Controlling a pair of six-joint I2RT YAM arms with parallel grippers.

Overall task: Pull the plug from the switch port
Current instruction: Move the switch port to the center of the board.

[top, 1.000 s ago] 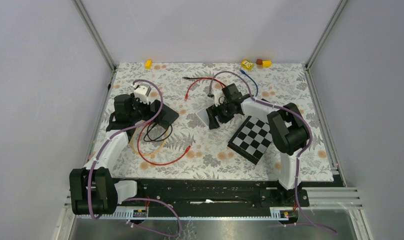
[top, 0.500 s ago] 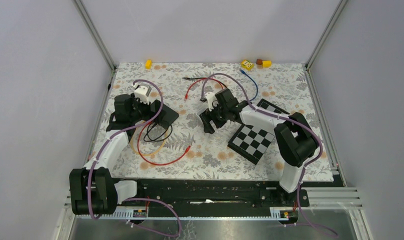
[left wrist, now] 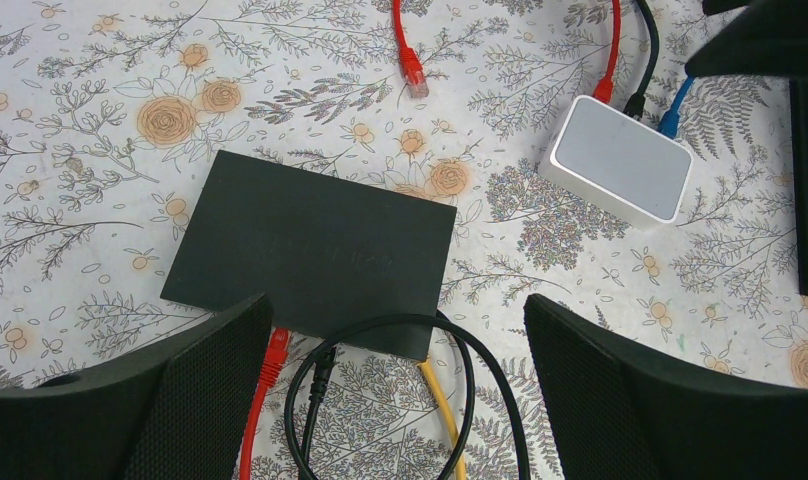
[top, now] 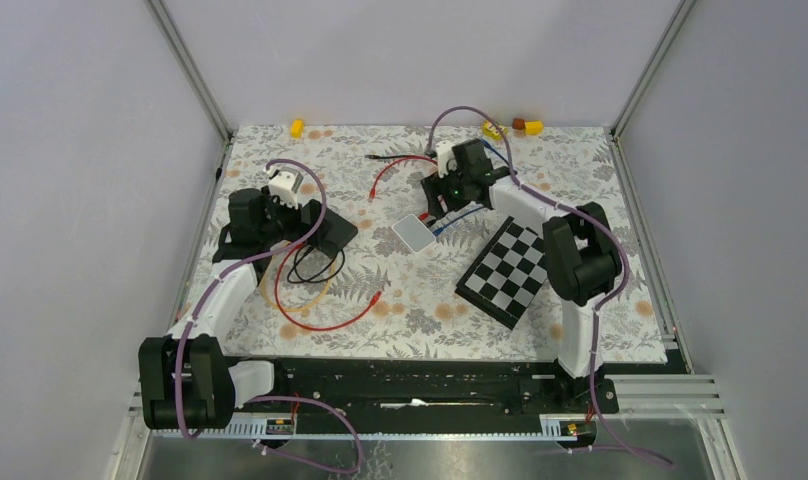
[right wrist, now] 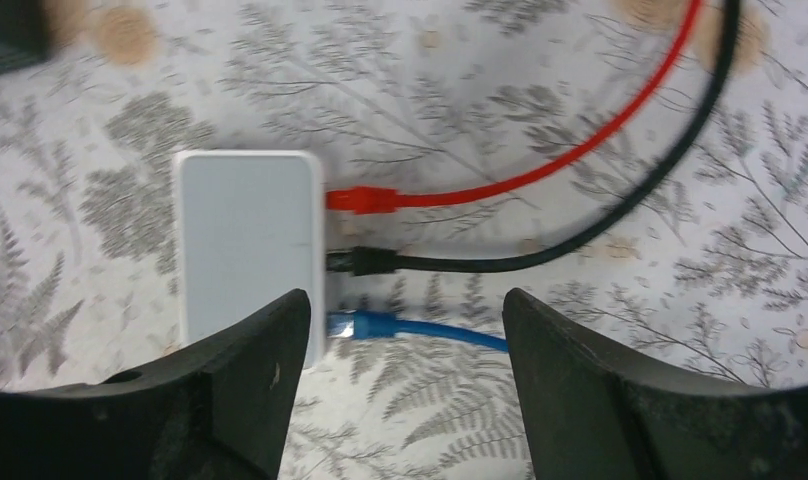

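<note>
On the floral tabletop (top: 600, 290), the black switch (left wrist: 310, 250) bears faint lettering, unreadable. The left claw (left wrist: 397, 310) gapes wide above it, empty. The right claw (right wrist: 403, 305) hangs open, holding nothing, over the white switch (right wrist: 248, 250). On that switch's 3 o'clock edge sit the red plug (right wrist: 365, 200), black plug (right wrist: 365, 262) and blue plug (right wrist: 365, 325).

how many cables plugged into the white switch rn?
3, all on one side of the white switch: red cable at one end, black cable in the middle, blue cable at the other end. No others visible.
</note>
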